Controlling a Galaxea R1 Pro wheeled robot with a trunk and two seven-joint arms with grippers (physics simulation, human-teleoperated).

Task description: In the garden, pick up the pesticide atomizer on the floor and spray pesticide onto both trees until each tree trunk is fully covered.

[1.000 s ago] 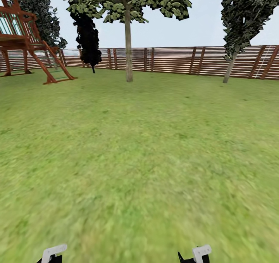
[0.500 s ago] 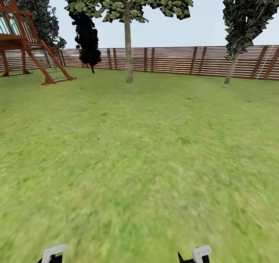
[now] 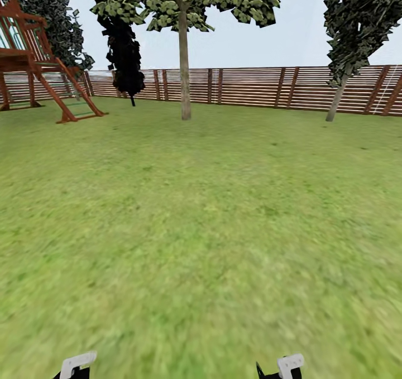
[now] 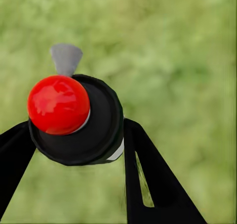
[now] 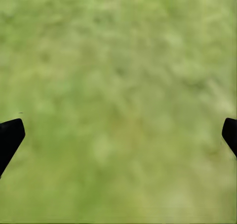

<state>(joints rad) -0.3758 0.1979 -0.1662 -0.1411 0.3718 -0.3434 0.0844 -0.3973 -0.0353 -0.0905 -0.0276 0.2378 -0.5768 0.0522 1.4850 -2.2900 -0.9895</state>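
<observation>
Garden lawn, fence behind, trees far ahead.
Left gripper clamps atomizer; right gripper spread wide, empty. Nearest trunk dead ahead, slightly left.

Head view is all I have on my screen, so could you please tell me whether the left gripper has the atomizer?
Observer: Yes. In the left wrist view the left gripper is closed on the pesticide atomizer, with a black finger against each side of its round black body.
Operator: Thank you. Can you make out the top of it?
Observer: It has a glossy red knob, and a grey nozzle sticks out past the knob.
Operator: And is the right gripper holding anything?
Observer: No. In the right wrist view the right gripper has its fingers spread wide, with nothing but blurred grass between them.
</observation>
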